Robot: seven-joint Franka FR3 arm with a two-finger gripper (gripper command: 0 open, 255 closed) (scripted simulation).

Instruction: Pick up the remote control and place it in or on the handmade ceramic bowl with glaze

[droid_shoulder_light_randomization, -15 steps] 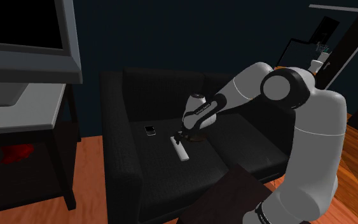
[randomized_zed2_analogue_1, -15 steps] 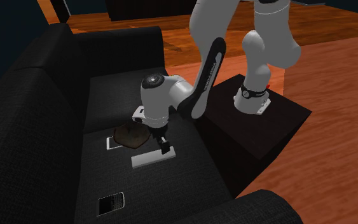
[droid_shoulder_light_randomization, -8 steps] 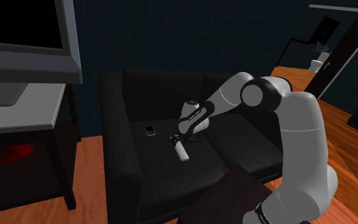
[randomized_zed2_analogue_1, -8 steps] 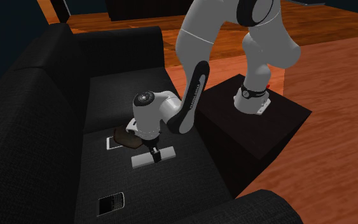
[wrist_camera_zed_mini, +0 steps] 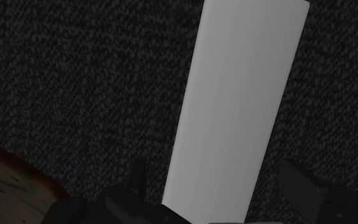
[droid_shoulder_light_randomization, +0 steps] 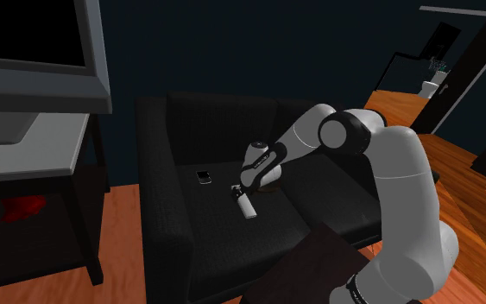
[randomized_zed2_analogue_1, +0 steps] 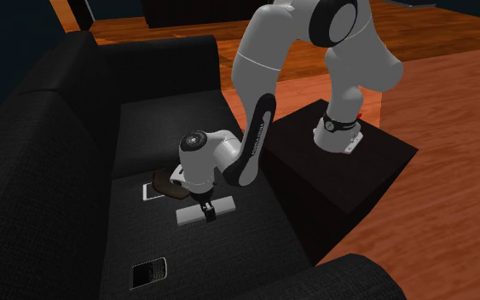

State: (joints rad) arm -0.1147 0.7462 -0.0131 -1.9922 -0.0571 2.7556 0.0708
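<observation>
A plain light-grey remote control [randomized_zed2_analogue_1: 188, 214] lies flat on the black sofa seat [randomized_zed2_analogue_1: 229, 256]; I also see this remote [droid_shoulder_light_randomization: 248, 205] in the shoulder view. My gripper [randomized_zed2_analogue_1: 205, 210] is down over its middle. In the wrist view the remote [wrist_camera_zed_mini: 241, 108] runs between my fingers [wrist_camera_zed_mini: 301, 184], which stand apart on either side with gaps, so the gripper [wrist_camera_zed_mini: 219, 181] is open. The brown glazed bowl [randomized_zed2_analogue_1: 166, 185] sits on the seat just beside the hand, partly hidden by it; the bowl's rim [wrist_camera_zed_mini: 6, 175] shows near one finger.
A black phone [randomized_zed2_analogue_1: 150, 274] lies further along the seat, and a white flat item [randomized_zed2_analogue_1: 150, 193] pokes out beside the bowl. The sofa's back and arms ring the seat. My dark stand [randomized_zed2_analogue_1: 349, 170] is next to the sofa. A TV unit [droid_shoulder_light_randomization: 25, 129] fills the shoulder view's left.
The hand has dropped lower and slid a little along the remote toward its middle, fingers now straddling it. The arm's elbow has come down. Remote, bowl and phone stay put.
</observation>
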